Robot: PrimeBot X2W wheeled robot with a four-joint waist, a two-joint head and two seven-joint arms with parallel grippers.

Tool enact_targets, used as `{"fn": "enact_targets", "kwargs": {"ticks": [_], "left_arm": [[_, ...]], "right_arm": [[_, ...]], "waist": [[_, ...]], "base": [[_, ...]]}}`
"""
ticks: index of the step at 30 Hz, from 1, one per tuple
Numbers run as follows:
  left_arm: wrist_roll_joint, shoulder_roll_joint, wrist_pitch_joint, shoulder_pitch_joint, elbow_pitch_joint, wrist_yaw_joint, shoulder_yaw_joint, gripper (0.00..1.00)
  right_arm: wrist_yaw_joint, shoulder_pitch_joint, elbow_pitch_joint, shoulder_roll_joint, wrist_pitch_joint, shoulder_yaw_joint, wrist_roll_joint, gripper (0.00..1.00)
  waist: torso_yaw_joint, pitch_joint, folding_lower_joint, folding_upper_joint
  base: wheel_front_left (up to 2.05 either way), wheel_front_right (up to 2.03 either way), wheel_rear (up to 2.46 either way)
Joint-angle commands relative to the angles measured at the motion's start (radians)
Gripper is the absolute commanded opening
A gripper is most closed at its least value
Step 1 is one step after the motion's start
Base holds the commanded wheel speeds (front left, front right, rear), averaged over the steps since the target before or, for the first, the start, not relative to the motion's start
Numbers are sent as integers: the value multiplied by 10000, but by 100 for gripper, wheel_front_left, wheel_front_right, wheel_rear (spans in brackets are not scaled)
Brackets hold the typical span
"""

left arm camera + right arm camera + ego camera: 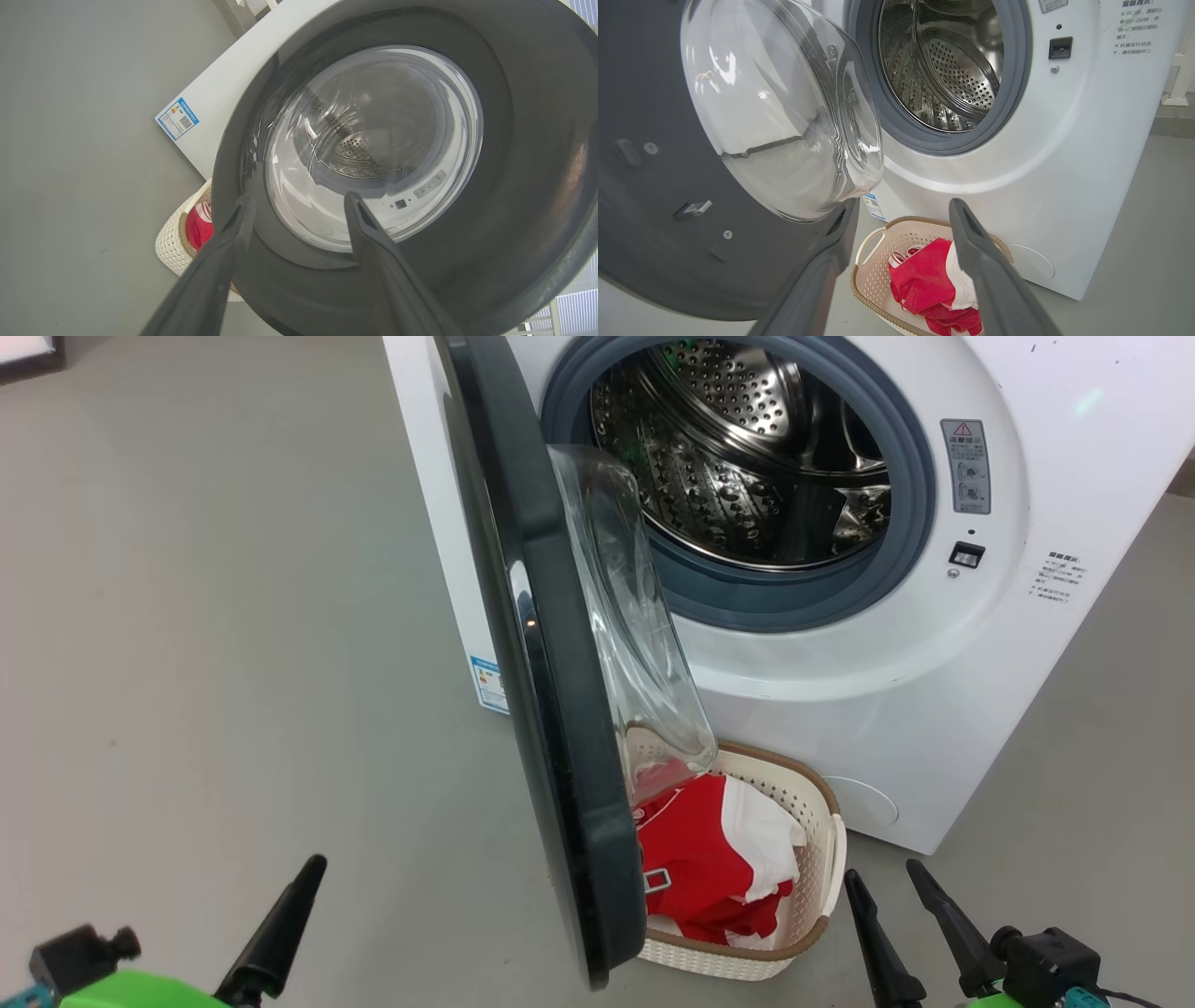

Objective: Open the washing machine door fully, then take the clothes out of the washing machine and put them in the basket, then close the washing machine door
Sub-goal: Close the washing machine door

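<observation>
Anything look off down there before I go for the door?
Nothing stands out. The clothes sit inside the basket, none on the floor; the drum looks empty, and the washing machine door hangs open with its glass intact. The basket stands upright.

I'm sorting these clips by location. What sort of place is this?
Likely a laundry area, or a test room set up as one: a white front-loading washing machine with its door open stands on a plain grey floor, and a basket holding red clothes sits right in front of it.
</observation>
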State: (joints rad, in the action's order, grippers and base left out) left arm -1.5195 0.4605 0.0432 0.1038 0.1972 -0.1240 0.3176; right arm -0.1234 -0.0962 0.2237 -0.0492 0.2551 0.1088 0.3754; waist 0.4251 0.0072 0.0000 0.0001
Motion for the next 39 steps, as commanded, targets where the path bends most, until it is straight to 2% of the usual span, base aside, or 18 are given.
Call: {"fn": "enact_targets", "kwargs": {"ticks": [1, 11, 19, 23, 30, 39], "left_arm": [[-17, 193, 308, 148, -29, -67, -495, 100], [520, -246, 1596, -139, 777, -67, -49, 100], [1996, -476, 2161, -62, 1570, -67, 347, 100], [3350, -927, 2180, -76, 1740, -67, -492, 100], [6658, -1946, 2183, -259, 1688, -67, -1884, 100], [10877, -3014, 2184, -571, 1180, -63, -3221, 100]], "right_arm": [[-73, 271, -194, -24, 67, 240, 23, 100], [-73, 308, -134, -17, 67, 265, 36, 100], [-73, 334, -92, -15, 67, 300, 46, 100], [-73, 314, -94, -14, 67, 307, 53, 100], [-73, 340, -110, -13, 67, 294, 42, 100], [-73, 437, -165, -12, 67, 246, 27, 100]], "waist": [[-11, 3, 0, -1], [-74, 48, 0, -1], [-107, 13, 0, -1], [-112, -10, 0, -1], [-127, 18, 0, -1], [-183, 59, 0, -1]], "base": [[0, 0, 0], [0, 0, 0], [0, 0, 0], [0, 0, 0], [0, 0, 0], [0, 0, 0]]}}
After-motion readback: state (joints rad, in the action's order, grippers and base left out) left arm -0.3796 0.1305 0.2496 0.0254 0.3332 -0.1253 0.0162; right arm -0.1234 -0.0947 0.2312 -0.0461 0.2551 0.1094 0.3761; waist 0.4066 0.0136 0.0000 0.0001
